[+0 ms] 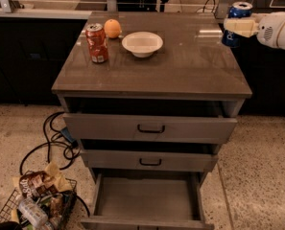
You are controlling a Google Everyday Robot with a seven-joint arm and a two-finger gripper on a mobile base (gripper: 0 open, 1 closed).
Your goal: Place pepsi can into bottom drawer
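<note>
The pepsi can point(239, 11), dark blue with a silver top, is held upright in my gripper point(238, 27) at the far right, lifted beside the cabinet top's right edge. The cream fingers point(243, 27) are shut across the can's middle, and the white arm runs off the right side of the view. The bottom drawer point(149, 199) is pulled out at the foot of the cabinet, showing a bare flat grey floor. It lies far below and to the left of the can.
On the cabinet top point(180, 66) stand a red-orange soda can point(97, 42), an orange point(112, 28) and a white bowl point(142, 43). Two upper drawers with black handles point(150, 129) are slightly open. Black cables point(55, 143) and a wire basket of trash point(36, 202) lie at lower left.
</note>
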